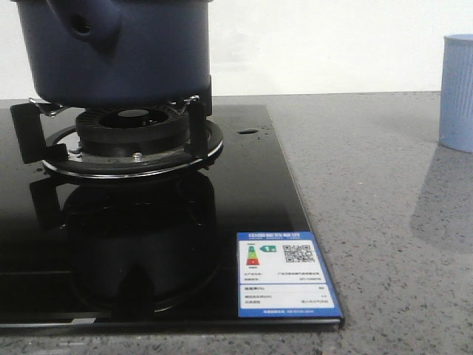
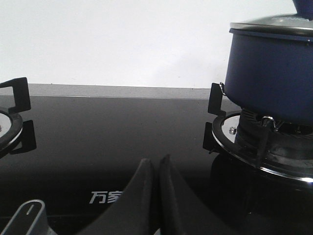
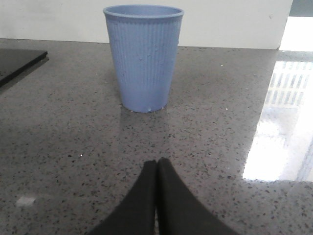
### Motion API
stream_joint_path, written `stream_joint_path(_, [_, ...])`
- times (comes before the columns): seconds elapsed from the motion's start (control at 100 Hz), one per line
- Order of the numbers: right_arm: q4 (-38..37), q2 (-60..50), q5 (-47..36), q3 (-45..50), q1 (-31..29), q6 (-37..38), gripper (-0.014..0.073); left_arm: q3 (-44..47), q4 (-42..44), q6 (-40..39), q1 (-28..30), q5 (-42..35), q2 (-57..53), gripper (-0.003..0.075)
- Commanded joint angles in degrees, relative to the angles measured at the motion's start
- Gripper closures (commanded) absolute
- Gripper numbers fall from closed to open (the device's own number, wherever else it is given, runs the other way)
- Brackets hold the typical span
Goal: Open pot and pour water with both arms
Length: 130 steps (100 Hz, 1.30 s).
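The dark navy-blue pot [image 1: 111,55] stands on the burner grate [image 1: 133,140] of the black glass stove, its stub with a hole facing me. In the left wrist view the pot [image 2: 271,73] carries a glass lid with a metal rim [image 2: 271,24]. My left gripper [image 2: 155,161] is shut and empty, low over the black glass, well short of the pot. My right gripper [image 3: 156,162] is shut and empty, low over the grey counter, in front of the light blue ribbed cup [image 3: 144,56], apart from it. Neither gripper shows in the front view.
The cup [image 1: 458,92] stands on the speckled grey counter at the right edge. The black glass stove [image 1: 259,192] bears an energy label [image 1: 284,274] at its front right corner. A second burner grate [image 2: 12,115] shows at the side. A white wall stands behind.
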Motion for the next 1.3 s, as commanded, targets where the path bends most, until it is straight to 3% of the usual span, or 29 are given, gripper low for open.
stream_joint_path(0.0, [-0.6,-1.1,-4.1,0.9,-0.3,0.1,0.0655,0.8,-0.5,-0.4,0.1,-3.8,-1.4,0.0736])
stream_joint_path(1.03, [-0.6,-1.1,-4.1,0.9,-0.3,0.1,0.0655,0.8,-0.5,-0.4,0.1,-3.8,-1.4,0.0736])
stream_joint_path(1.29, [0.3,-1.1,-8.3,0.9,-0.3,0.1,0.0655,0.8,-0.5,-0.4,0.1,-3.8,-1.4,0.0736])
